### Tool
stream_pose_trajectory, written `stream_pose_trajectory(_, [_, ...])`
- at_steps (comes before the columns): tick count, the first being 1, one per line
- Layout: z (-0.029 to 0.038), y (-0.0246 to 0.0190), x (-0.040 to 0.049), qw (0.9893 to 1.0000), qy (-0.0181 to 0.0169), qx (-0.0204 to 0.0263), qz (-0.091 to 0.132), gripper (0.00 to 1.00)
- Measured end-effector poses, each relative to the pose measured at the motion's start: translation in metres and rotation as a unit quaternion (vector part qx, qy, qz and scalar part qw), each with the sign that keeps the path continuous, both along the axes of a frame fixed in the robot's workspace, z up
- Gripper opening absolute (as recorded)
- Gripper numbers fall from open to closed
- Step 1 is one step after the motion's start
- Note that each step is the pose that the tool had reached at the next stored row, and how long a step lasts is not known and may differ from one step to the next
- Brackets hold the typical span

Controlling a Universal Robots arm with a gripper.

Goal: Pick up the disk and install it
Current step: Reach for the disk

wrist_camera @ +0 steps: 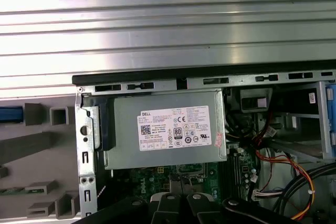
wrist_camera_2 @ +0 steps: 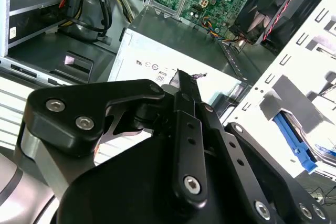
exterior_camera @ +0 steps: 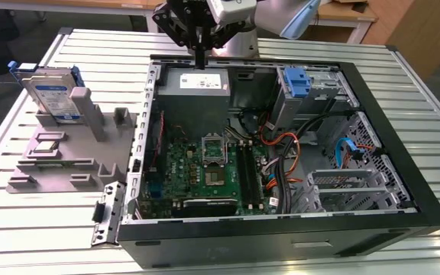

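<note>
1. Disk [exterior_camera: 52, 94] is not in the jaws. The gripper [exterior_camera: 199, 62] has its fingers pressed together with nothing between them, and in the second wrist view the gripper [wrist_camera_2: 181, 80] shows the same closed, empty tips.
2. Directly below those tips lies the power supply box [exterior_camera: 193, 85], at the far side of the open computer case [exterior_camera: 281, 243]. The gripper hangs above it without touching.
3. Further out, on the exterior view's left, the disk stands upright in a grey holder [exterior_camera: 67, 166] on the slatted table [exterior_camera: 90, 46]. It is outside the case and well apart from the gripper. A grey post [exterior_camera: 82, 112] of the holder rises just beside it.
4. Judged from this, the pickup has not begun. A clean grasp calls for jaws opened wider than the drive is thick and brought down over its top edge. They should close squarely on the flat faces, clear of the post, so the drive lifts straight out without tilting.
5. Counts:
   - one disk
   - one gripper
   - one holder
   - one case
   - one power supply box
   - one motherboard [exterior_camera: 204, 166]
   - one blue bracket [exterior_camera: 297, 83] in the case's far corner
</note>
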State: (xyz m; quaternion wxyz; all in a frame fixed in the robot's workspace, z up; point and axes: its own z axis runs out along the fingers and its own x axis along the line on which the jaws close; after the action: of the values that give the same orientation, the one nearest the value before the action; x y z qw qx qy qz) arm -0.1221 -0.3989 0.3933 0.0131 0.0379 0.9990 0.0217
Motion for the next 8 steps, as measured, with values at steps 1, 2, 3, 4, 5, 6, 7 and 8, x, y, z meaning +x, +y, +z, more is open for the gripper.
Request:
stream_pose_trajectory(1, [0.0000,0.0000,-0.0006,1.0000,0.0000,0.0000,0.000,0.10])
stream_pose_trajectory(2, [0.0000,0.0000,-0.0016,1.0000,0.0000,0.0000,0.000,0.10])
stream_pose_trajectory(3, [0.0000,0.0000,-0.0028,1.0000,0.0000,0.0000,0.000,0.10])
stream_pose_trajectory(4, [0.0000,0.0000,-0.0043,1.0000,0.0000,0.0000,0.000,0.10])
stream_pose_trajectory(5, [-0.0001,0.0000,-0.0059,1.0000,0.0000,0.0000,0.000,0.10])
stream_pose_trajectory(6, [-0.0001,0.0000,-0.0075,1.0000,0.0000,0.0000,0.000,0.10])
stream_pose_trajectory(7, [-0.0001,0.0000,-0.0082,1.0000,0.0000,0.0000,0.000,0.10])
stream_pose_trajectory(8, [-0.0001,0.0000,-0.0083,1.0000,0.0000,0.0000,0.000,0.10])
